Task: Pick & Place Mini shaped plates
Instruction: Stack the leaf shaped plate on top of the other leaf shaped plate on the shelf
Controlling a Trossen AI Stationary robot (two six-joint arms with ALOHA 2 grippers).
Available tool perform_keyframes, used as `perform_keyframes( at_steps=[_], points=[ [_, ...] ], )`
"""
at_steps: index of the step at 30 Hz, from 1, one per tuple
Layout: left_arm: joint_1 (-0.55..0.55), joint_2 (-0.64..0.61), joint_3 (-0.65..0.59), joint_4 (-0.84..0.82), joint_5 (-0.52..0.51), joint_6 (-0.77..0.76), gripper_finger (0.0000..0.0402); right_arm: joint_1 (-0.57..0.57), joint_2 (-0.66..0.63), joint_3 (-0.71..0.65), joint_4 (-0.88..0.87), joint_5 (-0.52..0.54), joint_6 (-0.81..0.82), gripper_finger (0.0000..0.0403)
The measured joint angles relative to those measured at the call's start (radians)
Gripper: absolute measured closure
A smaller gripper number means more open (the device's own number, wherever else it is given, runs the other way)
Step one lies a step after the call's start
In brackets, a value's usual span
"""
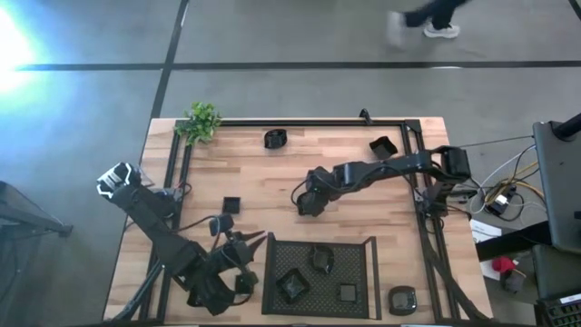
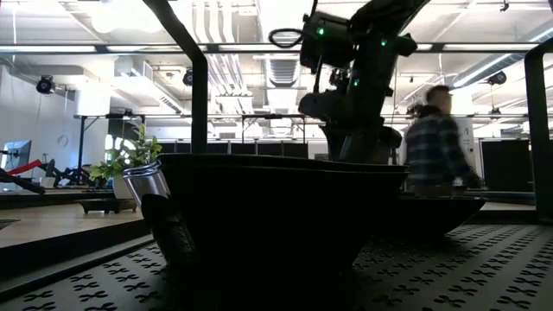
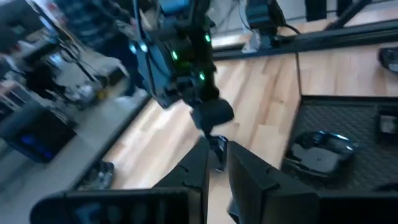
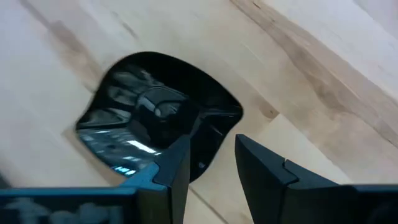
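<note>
A glossy black mini plate [image 4: 155, 127] fills the right wrist view, lying on the wooden table [image 1: 345, 227]. The right gripper [image 4: 211, 165] reaches over its edge near the table's middle, one finger over the dish and the other just outside, jaws parted a little and not clamped. The left gripper [image 1: 254, 241] sits just beside the black mesh tray [image 1: 368, 259], fingers close together with a narrow gap, holding nothing. Three plates [image 1: 320, 259] lie in the tray, and others are scattered over the table. A small green plant [image 1: 201, 121] stands at the far corner
</note>
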Motion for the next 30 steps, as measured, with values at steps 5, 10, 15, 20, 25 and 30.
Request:
perform_keyframes(
  at_steps=[5,10,15,20,25,30],
  points=[
    [0.001,0.001,-0.004,-0.001,-0.056,0.008,0.0348,-0.008,0.026,0.0,0.006,0.001,0.012,0.0282],
    [0.001,0.001,-0.006,-0.001,-0.062,0.008,0.0348,-0.011,0.044,0.0,0.011,0.001,0.014,0.0285],
    [0.0,0.001,-0.006,-0.001,-0.054,0.008,0.0348,-0.011,0.064,-0.001,0.012,0.003,0.02,0.0286],
    [0.001,0.001,-0.006,-0.001,-0.051,0.005,0.0349,-0.011,0.078,-0.004,0.037,0.003,0.02,0.0286],
    [0.001,0.001,-0.007,-0.001,-0.05,0.001,0.0348,-0.011,0.075,-0.003,0.057,-0.005,0.004,0.0297],
    [0.001,0.001,-0.007,-0.001,-0.05,0.0,0.0349,-0.011,0.076,-0.007,0.06,-0.023,-0.004,0.0323]
  ],
)
